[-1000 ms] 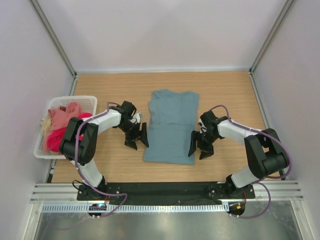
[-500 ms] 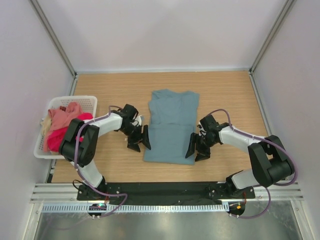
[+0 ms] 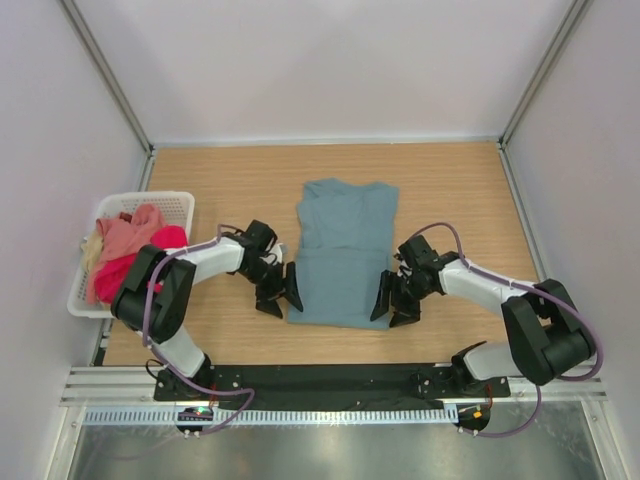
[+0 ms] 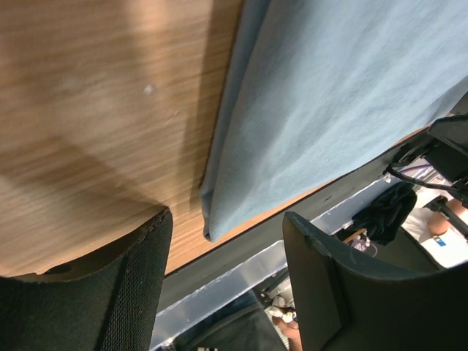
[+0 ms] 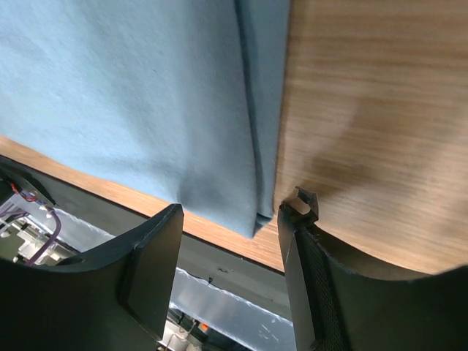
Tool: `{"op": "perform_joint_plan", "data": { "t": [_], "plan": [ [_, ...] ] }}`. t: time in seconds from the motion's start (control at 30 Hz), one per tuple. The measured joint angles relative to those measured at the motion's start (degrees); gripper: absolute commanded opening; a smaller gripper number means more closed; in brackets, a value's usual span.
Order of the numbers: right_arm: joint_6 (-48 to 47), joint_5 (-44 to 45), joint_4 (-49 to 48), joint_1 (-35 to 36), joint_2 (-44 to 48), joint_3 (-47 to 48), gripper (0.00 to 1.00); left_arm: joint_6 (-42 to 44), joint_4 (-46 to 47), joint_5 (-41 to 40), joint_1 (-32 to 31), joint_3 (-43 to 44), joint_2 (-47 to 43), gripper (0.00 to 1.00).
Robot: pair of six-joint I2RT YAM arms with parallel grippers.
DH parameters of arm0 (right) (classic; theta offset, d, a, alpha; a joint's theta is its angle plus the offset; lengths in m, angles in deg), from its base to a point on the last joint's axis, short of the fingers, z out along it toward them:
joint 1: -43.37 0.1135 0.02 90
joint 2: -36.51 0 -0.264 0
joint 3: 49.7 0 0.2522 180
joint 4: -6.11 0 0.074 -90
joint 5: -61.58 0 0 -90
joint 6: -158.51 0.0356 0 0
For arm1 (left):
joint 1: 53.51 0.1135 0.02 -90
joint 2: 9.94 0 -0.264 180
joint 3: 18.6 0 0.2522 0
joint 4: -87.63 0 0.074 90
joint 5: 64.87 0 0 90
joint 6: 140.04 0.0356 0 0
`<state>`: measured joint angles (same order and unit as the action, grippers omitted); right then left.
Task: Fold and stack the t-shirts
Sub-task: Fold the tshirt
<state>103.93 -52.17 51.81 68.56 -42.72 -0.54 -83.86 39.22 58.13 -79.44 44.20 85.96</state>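
Left end effector (image 3: 282,298) spread, basket (image 3: 172,198) holding pink shirts (image 3: 124,241)

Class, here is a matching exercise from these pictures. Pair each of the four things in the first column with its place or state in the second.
Column one:
1. large grey-teal cloth t-shirt
2. white slotted plastic basket
3. left arm's black two-finger tool
4. right arm's black two-finger tool

Column two:
A. at the left edge of the light wooden table
B. open at the t-shirt's near right corner
C. spread flat in the middle of the table
D. open at the t-shirt's near left corner

Pairs: 1-C; 2-A; 3-D; 4-B
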Motion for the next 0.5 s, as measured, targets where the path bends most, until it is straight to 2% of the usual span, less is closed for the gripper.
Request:
{"op": "perform_joint_plan", "data": {
  "t": [0.5],
  "plan": [
    [7.37, 1.09, -1.38, 0.37, 6.51, -5.42, 0.59, -5.22, 1.53, 1.16, 0.00, -3.65, -0.92, 0.51]
  ]
}}
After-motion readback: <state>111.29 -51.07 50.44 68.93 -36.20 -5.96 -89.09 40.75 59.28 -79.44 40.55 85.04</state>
